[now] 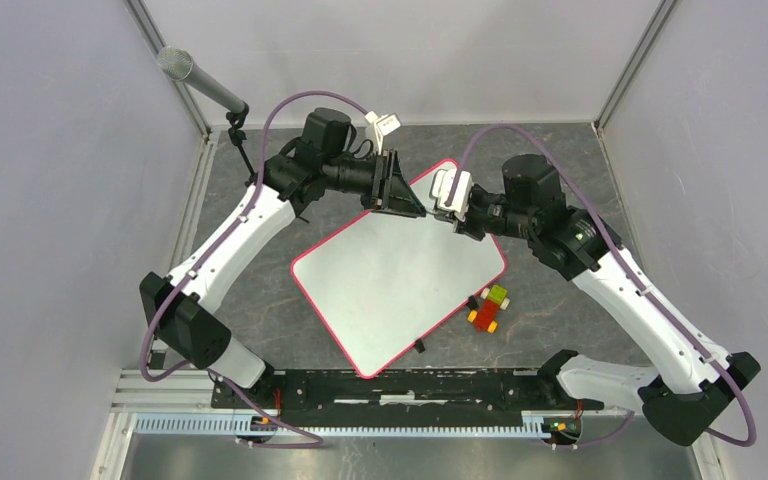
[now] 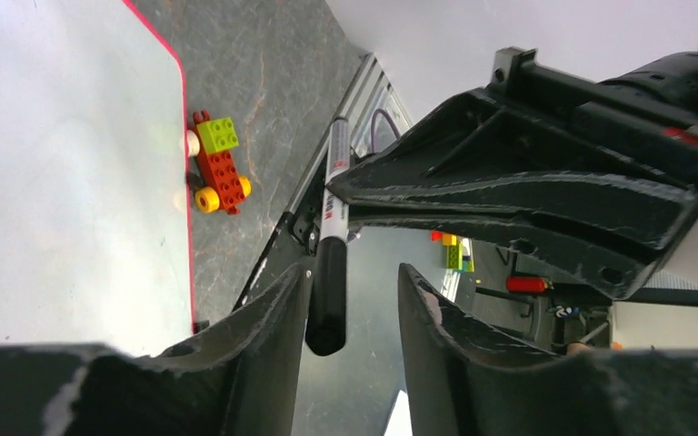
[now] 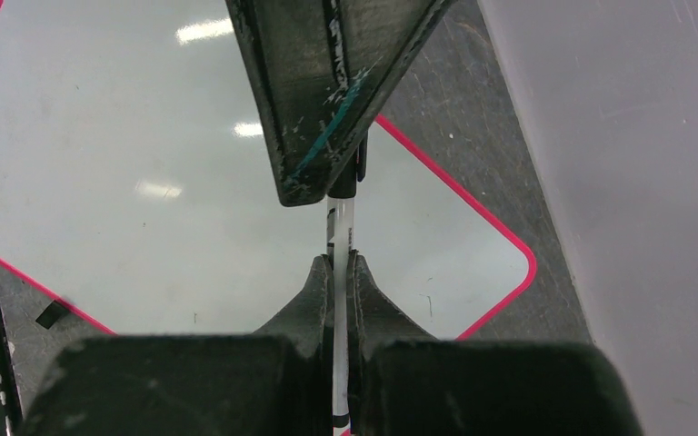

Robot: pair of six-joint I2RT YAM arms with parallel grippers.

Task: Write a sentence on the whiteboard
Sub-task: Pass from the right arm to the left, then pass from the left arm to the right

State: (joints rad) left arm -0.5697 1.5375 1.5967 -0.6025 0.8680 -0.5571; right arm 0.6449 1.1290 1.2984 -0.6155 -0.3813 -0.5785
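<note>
The whiteboard (image 1: 390,280) lies tilted on the dark table, white with a red-pink rim. Its face is blank; the sentence is not in view. Over the board's far corner my right gripper (image 1: 447,212) is shut on a marker's white barrel (image 3: 341,227). The marker's black cap end (image 2: 327,304) reaches between the fingers of my left gripper (image 2: 354,277). That gripper's jaws stand apart: the cap lies against one finger, with a gap to the other. In the right wrist view the left gripper (image 3: 327,91) covers the marker's far end.
A small toy-brick car (image 1: 487,308) in red, yellow and green sits just off the board's right edge. A tiny black piece (image 1: 419,346) lies by the board's near edge. A microphone (image 1: 200,80) on a stand rises at the back left. Enclosure walls surround the table.
</note>
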